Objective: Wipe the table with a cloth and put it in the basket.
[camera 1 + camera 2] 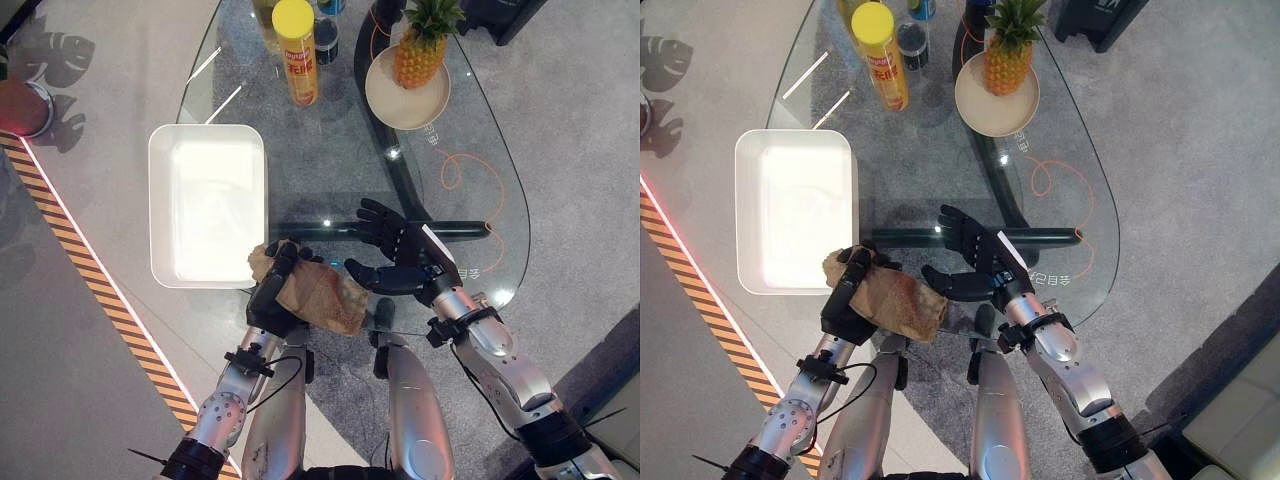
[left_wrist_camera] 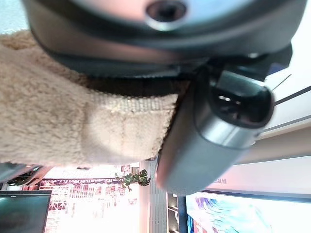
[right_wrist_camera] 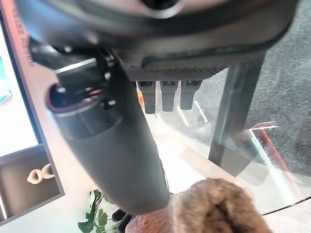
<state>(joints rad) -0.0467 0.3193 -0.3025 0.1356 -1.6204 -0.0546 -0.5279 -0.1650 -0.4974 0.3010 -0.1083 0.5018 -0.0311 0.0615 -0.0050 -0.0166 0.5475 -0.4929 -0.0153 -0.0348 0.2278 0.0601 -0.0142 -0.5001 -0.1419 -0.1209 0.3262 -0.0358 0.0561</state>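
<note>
A tan cloth [image 1: 320,295] is bunched above the near edge of the glass table [image 1: 300,150]. My left hand [image 1: 272,300] grips its left end, fingers curled round the fabric; the cloth [image 2: 73,121] lies against the palm in the left wrist view. A white rectangular basket [image 1: 208,205] stands on the table just left of and beyond that hand, lower than the cloth's far corner. My right hand [image 1: 398,250] hovers open just right of the cloth, fingers spread, thumb toward the fabric. The cloth [image 3: 214,208] shows past the thumb in the right wrist view.
A yellow-capped chips canister [image 1: 296,50] and dark bottles [image 1: 326,40] stand at the far end of the table. A pineapple [image 1: 420,45] sits on a cream plate [image 1: 385,100] at the far right. An orange cable [image 1: 462,165] shows through the glass. The striped floor strip [image 1: 90,280] runs left.
</note>
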